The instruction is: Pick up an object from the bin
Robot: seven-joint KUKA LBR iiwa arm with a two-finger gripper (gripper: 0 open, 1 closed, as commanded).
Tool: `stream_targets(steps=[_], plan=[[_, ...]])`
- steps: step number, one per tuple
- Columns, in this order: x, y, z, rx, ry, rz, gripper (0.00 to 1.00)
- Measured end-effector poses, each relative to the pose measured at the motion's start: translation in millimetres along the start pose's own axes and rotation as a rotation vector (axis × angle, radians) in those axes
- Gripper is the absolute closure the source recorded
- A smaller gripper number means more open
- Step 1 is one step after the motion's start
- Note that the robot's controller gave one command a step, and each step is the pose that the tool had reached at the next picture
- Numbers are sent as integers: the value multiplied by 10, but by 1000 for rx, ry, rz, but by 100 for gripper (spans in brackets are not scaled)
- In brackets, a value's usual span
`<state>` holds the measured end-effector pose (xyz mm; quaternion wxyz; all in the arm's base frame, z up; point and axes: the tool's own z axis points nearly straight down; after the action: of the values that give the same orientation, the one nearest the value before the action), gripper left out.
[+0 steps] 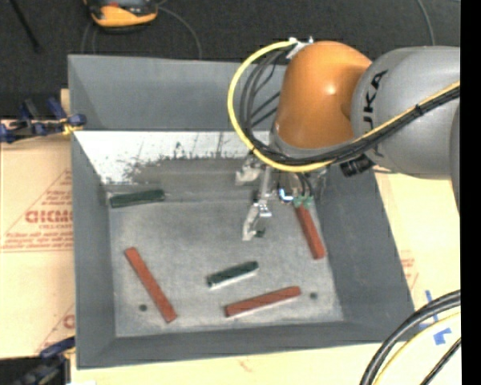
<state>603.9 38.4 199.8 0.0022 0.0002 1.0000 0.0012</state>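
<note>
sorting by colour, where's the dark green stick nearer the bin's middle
The dark green stick lies tilted, a little below centre in the camera view, just under the tool and just above the lowest red-brown stick.

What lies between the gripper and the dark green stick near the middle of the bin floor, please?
Nothing: in the camera view, only bare grey bin floor separates the gripper from the dark green stick.
</note>
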Motion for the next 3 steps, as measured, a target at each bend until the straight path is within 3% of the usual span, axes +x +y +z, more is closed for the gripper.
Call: stream_targets(steps=[1, 2, 3], plan=[[0, 0, 0, 0, 0, 0, 0], [220, -8, 382, 4, -3, -93, 0], [376, -163, 953, 2, -3, -138, 0]])
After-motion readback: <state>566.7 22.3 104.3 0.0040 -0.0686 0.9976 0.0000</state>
